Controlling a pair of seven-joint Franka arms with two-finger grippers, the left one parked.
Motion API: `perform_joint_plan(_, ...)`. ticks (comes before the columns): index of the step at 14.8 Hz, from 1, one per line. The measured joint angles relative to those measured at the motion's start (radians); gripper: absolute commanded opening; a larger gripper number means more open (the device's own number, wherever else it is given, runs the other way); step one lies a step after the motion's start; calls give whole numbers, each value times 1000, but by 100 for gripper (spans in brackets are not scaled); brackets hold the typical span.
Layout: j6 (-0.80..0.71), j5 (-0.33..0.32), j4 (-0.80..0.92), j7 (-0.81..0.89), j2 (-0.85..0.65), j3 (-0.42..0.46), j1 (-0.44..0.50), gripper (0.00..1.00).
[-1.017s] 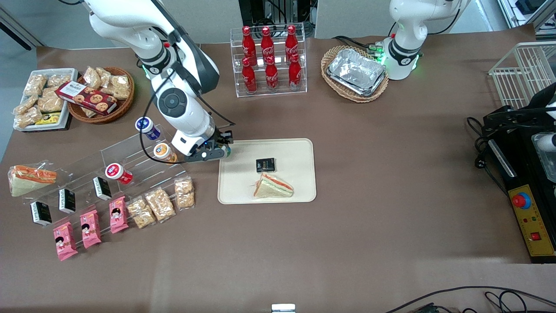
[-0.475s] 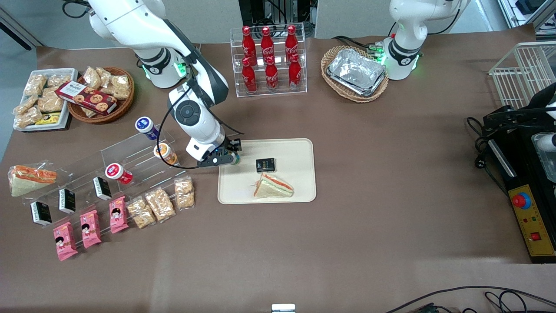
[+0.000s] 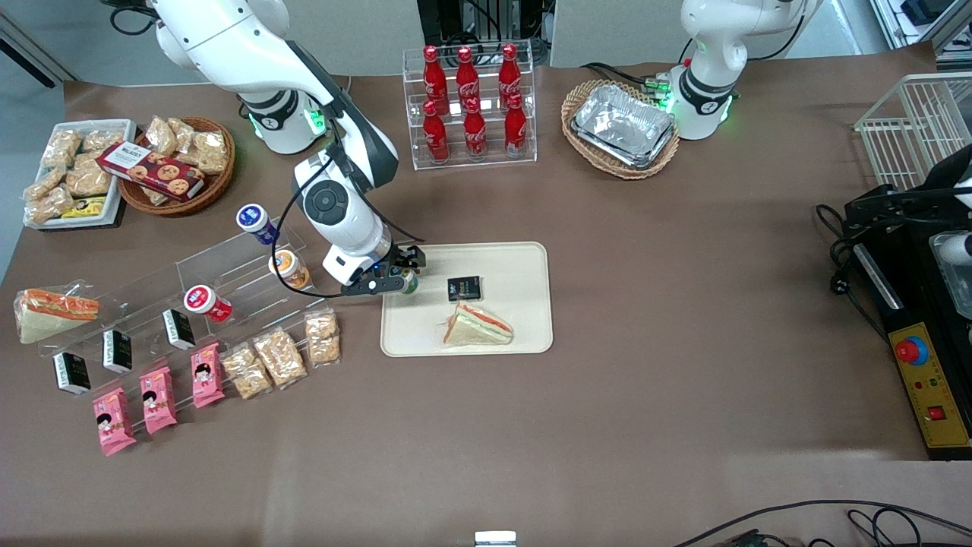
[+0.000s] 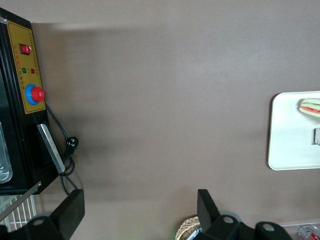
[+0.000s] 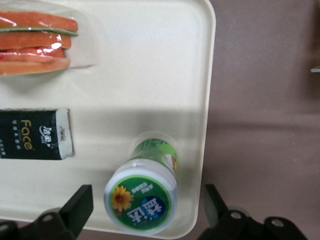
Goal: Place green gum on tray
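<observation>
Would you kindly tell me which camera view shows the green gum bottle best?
The right wrist view: the green gum bottle with its white cap sits on the cream tray, between the open gripper fingers. The front view shows only a sliver; the left wrist view shows none.

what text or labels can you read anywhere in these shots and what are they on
"Face": on the black packet lying on the tray; the smaller print beside it is too small to read.
Characters on the green gum cap, beside a sunflower mark: not legible. The gripper is open, fingers either side of the bottle.
Red cola bottles: white script, too small to read.
Cookie box in the basket: white band of print, unreadable.
</observation>
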Motion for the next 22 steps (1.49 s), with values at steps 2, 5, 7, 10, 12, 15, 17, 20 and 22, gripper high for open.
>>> perform_joint_plan(2,-5,0,10,0,-11,-13,-7,100)
perform_joint_plan(5,-138,0,47,-73,-80,-42,-75,100)
perform_joint_plan(7,-262,0,65,-128,-165,-48,-153,100)
perform_joint_plan(10,-425,0,74,-181,-305,-52,-247,100)
perform_joint_plan(12,-516,0,84,-221,-376,-51,-299,100)
perform_joint_plan(15,-670,0,161,-328,-413,-52,-405,100)
perform_joint_plan(17,-778,0,236,-409,-414,-54,-476,100)
perform_joint_plan(20,-868,0,326,-468,-412,-54,-549,100)
perform_joint_plan(22,-911,-10,382,-477,-405,-54,-573,100)
